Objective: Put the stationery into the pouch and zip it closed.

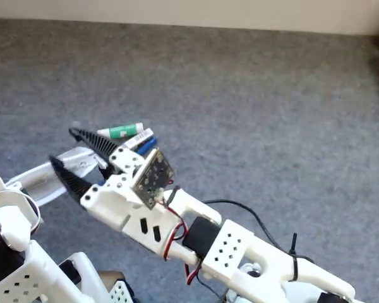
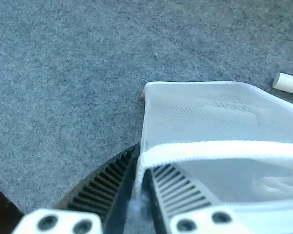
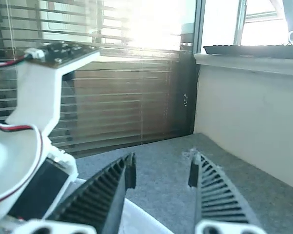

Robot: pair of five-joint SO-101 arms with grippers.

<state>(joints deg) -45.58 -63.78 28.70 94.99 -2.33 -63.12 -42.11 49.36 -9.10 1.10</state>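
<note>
The left gripper (image 2: pixel 142 161) had its fingers clenched on the rim of the white mesh pouch (image 2: pixel 210 117). A green-and-white marker pen (image 2: pixel 289 83) lay nearby. The right gripper (image 3: pixel 162 168) gaped, released.

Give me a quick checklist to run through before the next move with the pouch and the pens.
1. Left gripper has its fingers shut on the pouch rim: ok.
2. Right gripper is raised with its fingers open and empty: ok.
3. Green marker in the pouch: not ok, it lies outside on the grey mat.
4. Blue pen in the pouch: not ok, it lies beside the marker.
5. Pouch mouth open wide enough: cannot tell.
</note>
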